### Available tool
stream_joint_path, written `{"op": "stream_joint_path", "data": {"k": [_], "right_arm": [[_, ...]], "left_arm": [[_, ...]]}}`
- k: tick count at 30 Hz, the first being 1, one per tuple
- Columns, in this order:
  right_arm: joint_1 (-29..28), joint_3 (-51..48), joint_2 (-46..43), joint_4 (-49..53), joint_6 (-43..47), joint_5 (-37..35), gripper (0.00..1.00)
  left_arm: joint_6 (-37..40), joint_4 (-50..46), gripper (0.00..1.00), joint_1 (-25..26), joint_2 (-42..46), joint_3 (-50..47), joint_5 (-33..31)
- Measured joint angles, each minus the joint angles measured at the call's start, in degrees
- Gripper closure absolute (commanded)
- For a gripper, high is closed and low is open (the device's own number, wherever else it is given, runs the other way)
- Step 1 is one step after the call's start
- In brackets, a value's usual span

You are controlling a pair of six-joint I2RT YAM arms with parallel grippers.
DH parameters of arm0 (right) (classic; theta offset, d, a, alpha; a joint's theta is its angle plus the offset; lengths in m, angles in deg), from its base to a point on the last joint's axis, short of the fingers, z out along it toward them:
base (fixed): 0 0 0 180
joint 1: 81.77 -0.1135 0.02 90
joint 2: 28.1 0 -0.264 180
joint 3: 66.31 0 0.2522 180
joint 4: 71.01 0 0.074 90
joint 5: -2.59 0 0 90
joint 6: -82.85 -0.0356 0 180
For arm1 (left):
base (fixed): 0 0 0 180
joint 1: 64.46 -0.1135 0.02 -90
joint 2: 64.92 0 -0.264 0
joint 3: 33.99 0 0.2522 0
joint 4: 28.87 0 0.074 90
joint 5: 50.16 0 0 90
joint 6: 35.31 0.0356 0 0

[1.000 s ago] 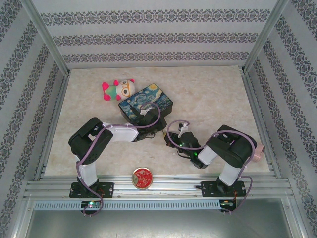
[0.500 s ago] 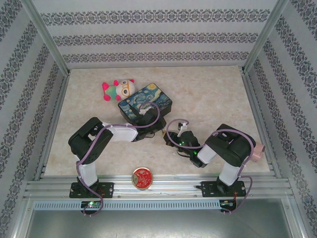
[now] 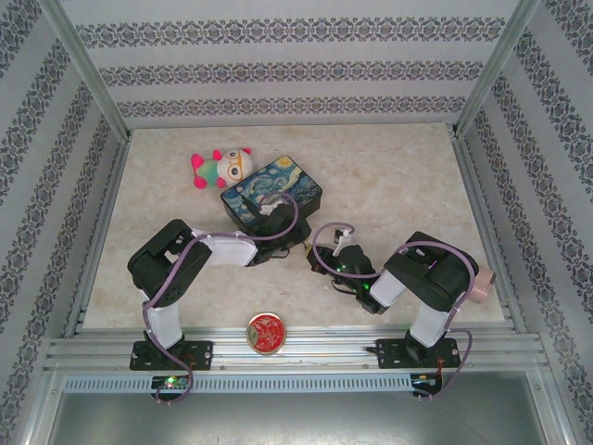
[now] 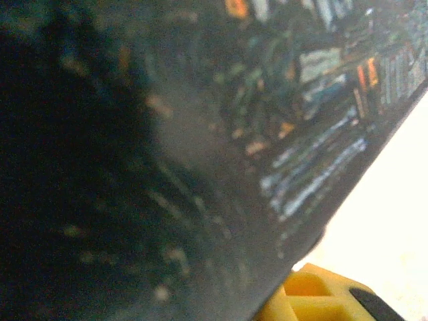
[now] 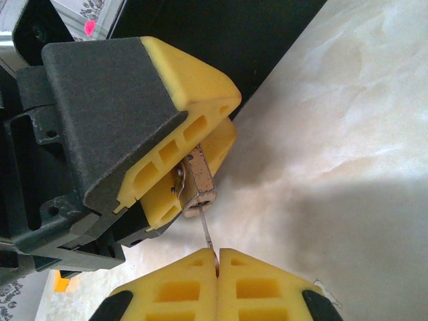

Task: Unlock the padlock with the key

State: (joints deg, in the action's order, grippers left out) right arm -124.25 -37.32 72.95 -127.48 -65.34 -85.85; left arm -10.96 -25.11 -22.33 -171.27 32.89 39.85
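Clamping the padlock [image 5: 196,179] left of frame centre, the left gripper [image 5: 217,130] faced the right gripper [image 5: 216,257], pinched on a thin key [image 5: 206,231] (seen edge-on); the painted tin [image 3: 273,190] sat lidded.

Plush toy [image 3: 220,168] at eleven o'clock on the bench [image 3: 398,176], just beside a starry painted box [image 3: 271,190]; round red tin [image 3: 266,332] at six.
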Motion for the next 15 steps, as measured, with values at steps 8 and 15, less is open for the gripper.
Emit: {"op": "stream_joint_path", "data": {"k": [8,15], "right_arm": [[-0.94,-1.36,0.04,-2.51,-0.09,-1.79,1.0],[-1.33,-2.16,0.04,-3.61,-0.22,-2.78,1.0]], "left_arm": [[-0.9,0.11,0.87,0.02,0.0,-0.02,0.52],[-1.29,0.09,0.87,0.02,0.17,-0.09,1.07]]}}
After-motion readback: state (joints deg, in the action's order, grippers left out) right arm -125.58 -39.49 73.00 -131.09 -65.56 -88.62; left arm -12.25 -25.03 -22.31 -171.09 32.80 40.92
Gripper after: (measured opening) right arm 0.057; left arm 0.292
